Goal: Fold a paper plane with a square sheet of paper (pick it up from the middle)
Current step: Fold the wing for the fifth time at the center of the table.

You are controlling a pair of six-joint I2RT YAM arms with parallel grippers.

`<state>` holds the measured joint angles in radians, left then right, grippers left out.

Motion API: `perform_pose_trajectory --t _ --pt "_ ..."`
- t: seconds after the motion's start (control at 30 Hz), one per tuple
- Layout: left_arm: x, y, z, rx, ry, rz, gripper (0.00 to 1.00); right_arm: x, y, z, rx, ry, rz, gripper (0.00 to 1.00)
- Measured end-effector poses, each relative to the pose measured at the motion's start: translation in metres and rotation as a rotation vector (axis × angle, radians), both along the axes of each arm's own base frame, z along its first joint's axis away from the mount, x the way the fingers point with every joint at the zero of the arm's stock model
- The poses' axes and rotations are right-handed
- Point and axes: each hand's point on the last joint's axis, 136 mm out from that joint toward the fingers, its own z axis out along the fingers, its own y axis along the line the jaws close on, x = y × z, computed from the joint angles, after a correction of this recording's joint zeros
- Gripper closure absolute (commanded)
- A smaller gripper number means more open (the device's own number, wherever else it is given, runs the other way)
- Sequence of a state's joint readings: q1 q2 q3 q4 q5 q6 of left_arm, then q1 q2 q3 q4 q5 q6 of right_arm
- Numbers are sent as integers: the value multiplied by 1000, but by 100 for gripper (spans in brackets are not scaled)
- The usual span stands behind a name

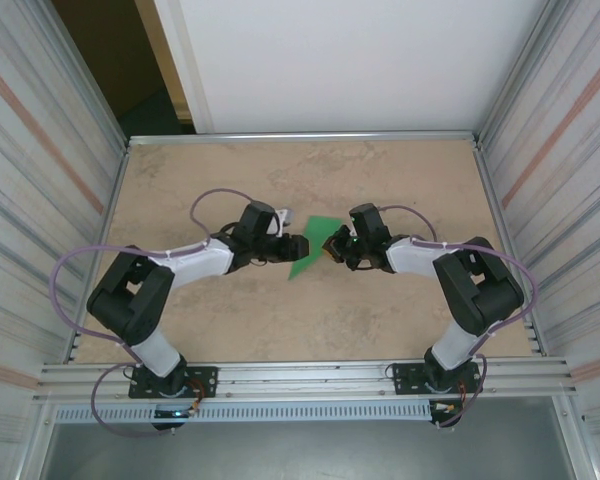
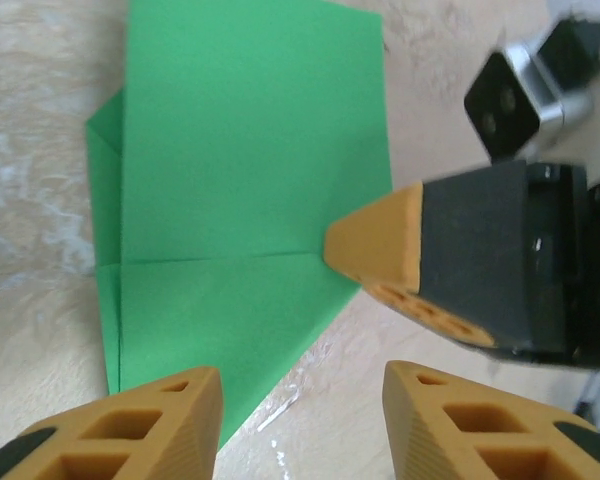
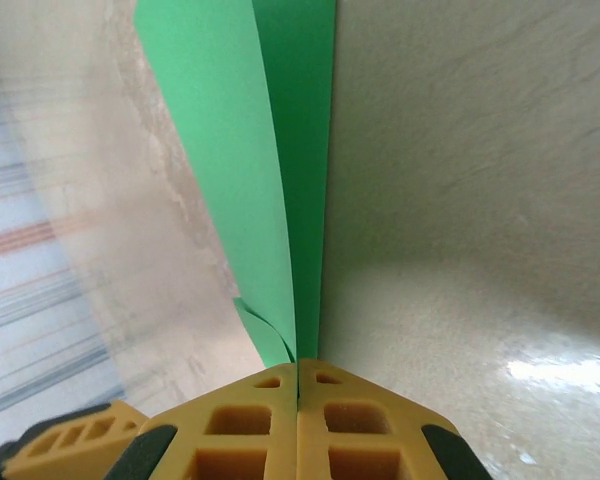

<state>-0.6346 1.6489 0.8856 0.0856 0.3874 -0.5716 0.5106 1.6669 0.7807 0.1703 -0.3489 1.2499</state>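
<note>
The square sheet of paper (image 1: 313,247) is bright green and folded into a pointed shape with creases. It sits mid-table between both grippers. My right gripper (image 1: 333,246) is shut on one edge of it; in the right wrist view its jaws (image 3: 298,365) meet on the paper (image 3: 280,150), whose layers rise edge-on from them. In the left wrist view the paper (image 2: 240,190) lies mostly flat, and the right gripper's fingertips (image 2: 380,245) pinch its right corner. My left gripper (image 2: 300,405) is open just beside the paper's slanted lower edge, with nothing between its fingers. From above the left gripper (image 1: 298,246) is at the paper's left side.
The beige table (image 1: 300,320) is walled by pale striped sheets on the left (image 1: 40,200) and right (image 1: 570,180). A metal rail (image 1: 300,378) runs along the near edge by the arm bases. Both arms reach inward and nearly meet at the centre.
</note>
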Motion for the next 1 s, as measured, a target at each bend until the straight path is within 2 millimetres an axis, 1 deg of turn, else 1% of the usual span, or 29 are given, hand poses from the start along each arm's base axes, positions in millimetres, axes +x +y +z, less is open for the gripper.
perform_pose_trajectory --t 0.1,0.2,0.4,0.77,1.0 --pt "-9 -6 -6 82 -92 -80 49 -3 -3 -3 -11 22 -3 100" --pt "-13 -9 -10 161 -185 -147 49 -6 -6 -6 -17 49 -11 100" --pt "-17 -12 -18 276 -322 -265 49 -4 -10 0 -4 75 -32 100" --pt "-20 -16 -38 367 -389 -372 50 -2 -8 7 26 96 -37 100" --pt "-17 -17 -45 426 -428 -397 56 -4 -8 6 34 111 -38 99"
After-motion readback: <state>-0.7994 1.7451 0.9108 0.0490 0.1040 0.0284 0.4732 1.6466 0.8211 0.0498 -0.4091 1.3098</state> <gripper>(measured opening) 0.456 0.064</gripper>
